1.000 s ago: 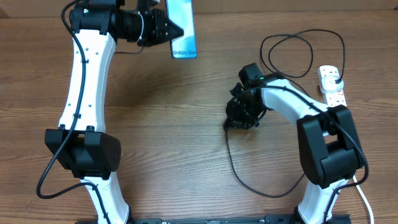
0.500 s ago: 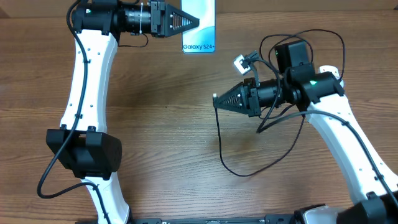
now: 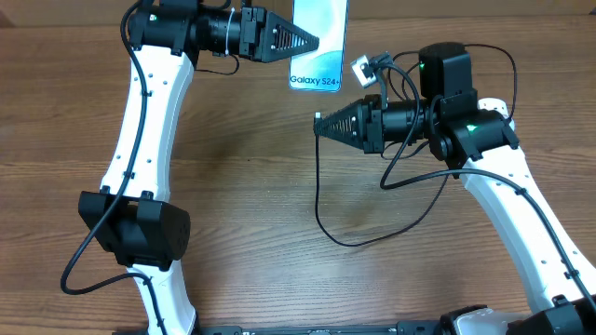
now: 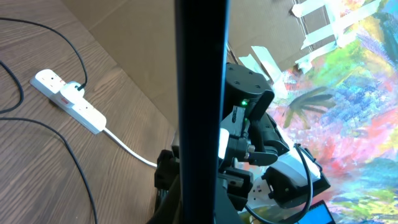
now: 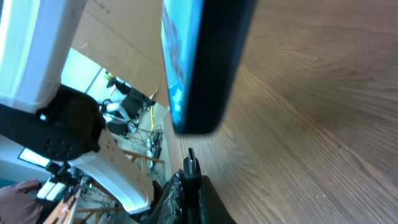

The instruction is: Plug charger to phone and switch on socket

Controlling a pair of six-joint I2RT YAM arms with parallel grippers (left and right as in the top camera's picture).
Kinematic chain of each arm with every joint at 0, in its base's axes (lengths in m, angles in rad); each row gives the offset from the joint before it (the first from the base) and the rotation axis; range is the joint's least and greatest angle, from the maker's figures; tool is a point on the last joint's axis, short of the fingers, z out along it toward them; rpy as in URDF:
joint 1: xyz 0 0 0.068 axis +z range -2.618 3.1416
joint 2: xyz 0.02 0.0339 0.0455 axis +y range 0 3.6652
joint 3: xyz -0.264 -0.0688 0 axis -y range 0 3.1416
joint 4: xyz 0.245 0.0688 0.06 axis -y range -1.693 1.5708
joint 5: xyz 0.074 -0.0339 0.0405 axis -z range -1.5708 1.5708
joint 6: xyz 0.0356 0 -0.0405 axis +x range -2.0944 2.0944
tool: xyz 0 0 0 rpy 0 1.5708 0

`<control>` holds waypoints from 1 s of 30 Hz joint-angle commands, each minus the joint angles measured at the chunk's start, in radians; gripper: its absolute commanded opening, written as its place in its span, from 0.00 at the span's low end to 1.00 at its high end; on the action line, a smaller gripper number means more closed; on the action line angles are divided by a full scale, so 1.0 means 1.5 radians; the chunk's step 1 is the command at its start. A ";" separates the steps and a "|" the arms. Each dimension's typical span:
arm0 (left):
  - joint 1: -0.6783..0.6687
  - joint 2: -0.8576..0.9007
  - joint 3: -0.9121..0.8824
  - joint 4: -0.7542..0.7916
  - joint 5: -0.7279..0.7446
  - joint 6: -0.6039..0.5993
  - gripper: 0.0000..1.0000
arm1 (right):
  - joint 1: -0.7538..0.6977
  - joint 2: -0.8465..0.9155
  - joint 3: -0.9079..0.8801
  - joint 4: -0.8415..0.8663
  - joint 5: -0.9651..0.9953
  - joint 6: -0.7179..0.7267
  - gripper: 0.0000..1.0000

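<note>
Phone clamped in my left gripper | charger tip pinched in my right gripper, near its end, not touching

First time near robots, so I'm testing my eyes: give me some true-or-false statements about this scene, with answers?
1. The phone lies flat on the table. False: the left gripper holds it up in the air.
2. The right gripper is shut on the charger near its tip. True.
3. The charger's tip is in the phone. False: a gap shows between them.
4. A white plug sits in the socket. True.
</note>
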 commanded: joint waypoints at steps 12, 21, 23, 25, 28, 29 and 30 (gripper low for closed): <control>-0.005 -0.006 0.006 -0.010 0.023 0.033 0.04 | 0.004 -0.012 0.009 0.087 -0.003 0.130 0.04; -0.006 -0.006 0.006 -0.012 0.023 0.034 0.04 | 0.002 -0.012 0.009 0.108 -0.008 0.148 0.04; -0.006 -0.006 0.006 -0.012 0.023 0.034 0.04 | 0.002 -0.012 0.009 0.108 -0.008 0.148 0.04; -0.006 -0.006 0.006 -0.013 0.025 0.038 0.04 | 0.002 -0.012 0.009 0.108 -0.008 0.148 0.04; -0.008 -0.006 0.006 -0.022 0.031 0.051 0.04 | -0.003 -0.012 0.009 0.110 -0.008 0.153 0.04; -0.009 -0.006 0.006 -0.025 0.030 0.052 0.04 | -0.004 -0.012 0.009 0.110 -0.008 0.156 0.04; -0.010 -0.006 0.006 -0.025 0.030 0.052 0.04 | -0.006 -0.011 0.009 0.111 -0.008 0.160 0.04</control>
